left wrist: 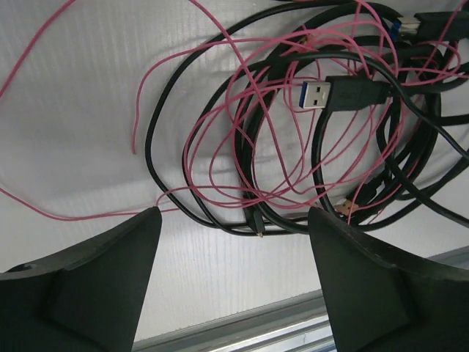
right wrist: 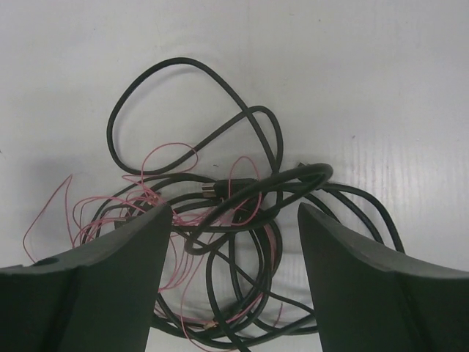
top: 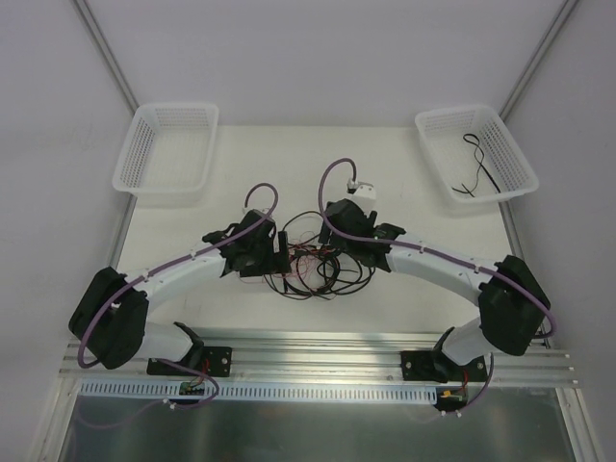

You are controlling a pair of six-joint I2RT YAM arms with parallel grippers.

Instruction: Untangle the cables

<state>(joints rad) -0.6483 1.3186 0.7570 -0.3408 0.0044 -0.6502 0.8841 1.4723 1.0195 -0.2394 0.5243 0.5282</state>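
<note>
The cables (top: 308, 272), a tangle of black cords and thin pink wire, lie mid-table (top: 414, 183) between the arms. A USB plug (left wrist: 316, 94) rests on the loops. The left gripper (left wrist: 234, 220) and right gripper (right wrist: 234, 213) hover above, both spread wide and pinching nothing.

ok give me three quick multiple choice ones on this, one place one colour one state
1. Where is the tangle of cables? A held up in the air; B on the table between the left tool and the right tool; C hanging off the edge.
2. The thin wire woven through the black cables is: A green; B pink; C yellow.
3. The left tool is: A open, holding nothing; B shut on a plug; C shut on a wire.
Answers: 1 B, the top view shows it lying mid-table. 2 B, both wrist views show pink loops. 3 A, its fingers stand wide apart.
</note>
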